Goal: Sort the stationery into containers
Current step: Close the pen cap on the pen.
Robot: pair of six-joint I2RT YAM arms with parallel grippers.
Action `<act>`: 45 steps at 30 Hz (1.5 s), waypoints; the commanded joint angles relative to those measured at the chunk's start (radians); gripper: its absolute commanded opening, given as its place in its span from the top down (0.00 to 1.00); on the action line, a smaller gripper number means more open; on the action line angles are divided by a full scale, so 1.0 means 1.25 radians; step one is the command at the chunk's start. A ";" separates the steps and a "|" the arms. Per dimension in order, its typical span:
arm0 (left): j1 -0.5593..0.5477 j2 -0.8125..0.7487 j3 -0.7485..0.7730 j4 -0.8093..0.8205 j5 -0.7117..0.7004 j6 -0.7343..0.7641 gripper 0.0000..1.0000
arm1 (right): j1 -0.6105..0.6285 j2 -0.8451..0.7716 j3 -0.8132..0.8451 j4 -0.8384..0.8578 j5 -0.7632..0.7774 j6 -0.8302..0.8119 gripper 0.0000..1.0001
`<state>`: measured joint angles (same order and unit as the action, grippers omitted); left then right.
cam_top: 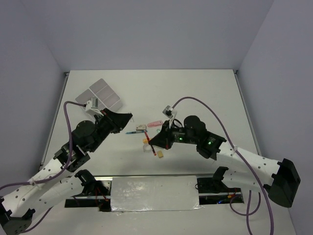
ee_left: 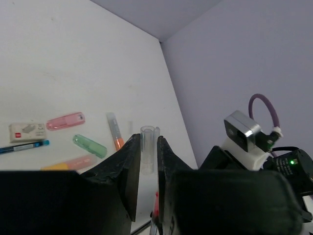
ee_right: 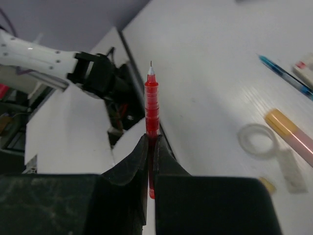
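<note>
- Stationery (cam_top: 142, 128) lies mostly loose at the middle of the table (cam_top: 195, 98), between the two arms and well apart from the containers (cam_top: 105, 93).
- Loose pieces you can count there: the pink marker (ee_left: 66, 121), green marker (ee_left: 89, 145), orange marker (ee_left: 115, 131), blue pen (ee_left: 22, 146), a white eraser with a red label (ee_left: 27, 131), the tape ring (ee_right: 257, 139) and the tan eraser (ee_right: 268, 185). A yellow-ended marker and a small white bit lie just beside the ring.
- Two pieces are off the table. Your right gripper (ee_right: 151, 141) is clenched on the red pen (ee_right: 151, 103), whose tip points up and away from the jaws. It hangs over the near side of the pile.
- Your left gripper (ee_left: 146, 142) is pinched on a small clear tube (ee_left: 147, 134), standing upright between the jaws. It looks to be the red pen's cap.
- The containers sit at the far left of the table, just beyond the left wrist. Nothing shows in the compartments you can see, and the wrist hides part of the block.
- By my reading, you are near the start: nothing is sorted, two items are in hand and the rest are waiting.
- Next, the red pen's tip needs bringing to the clear cap in your left gripper, to cap the pen. The left arm is much nearer the trays than the right.
</note>
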<state>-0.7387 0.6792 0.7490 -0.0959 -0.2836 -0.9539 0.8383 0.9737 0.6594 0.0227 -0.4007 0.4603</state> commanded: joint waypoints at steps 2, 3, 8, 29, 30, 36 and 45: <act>-0.004 -0.035 -0.070 0.165 0.054 -0.102 1.00 | 0.079 0.037 0.023 0.263 -0.028 0.082 1.00; -0.004 -0.039 -0.075 0.174 0.055 -0.106 1.00 | 0.089 0.043 0.033 0.264 -0.017 0.083 1.00; -0.003 -0.061 -0.087 0.179 0.055 -0.108 1.00 | 0.128 0.089 0.084 0.249 0.039 0.074 1.00; -0.004 -0.082 -0.083 0.171 0.064 -0.058 1.00 | 0.133 0.100 0.118 0.188 0.111 0.060 1.00; -0.004 -0.081 -0.083 0.170 0.064 -0.059 1.00 | 0.134 0.100 0.119 0.187 0.112 0.058 1.00; -0.004 -0.079 -0.085 0.175 0.069 -0.059 1.00 | 0.133 0.114 0.131 0.173 0.118 0.056 1.00; -0.003 -0.081 -0.079 0.168 0.055 -0.054 1.00 | 0.133 0.128 0.136 0.171 0.100 0.055 1.00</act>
<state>-0.7387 0.5800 0.6281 0.0673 -0.2150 -1.0458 0.9974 1.1210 0.7746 0.2256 -0.2691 0.5423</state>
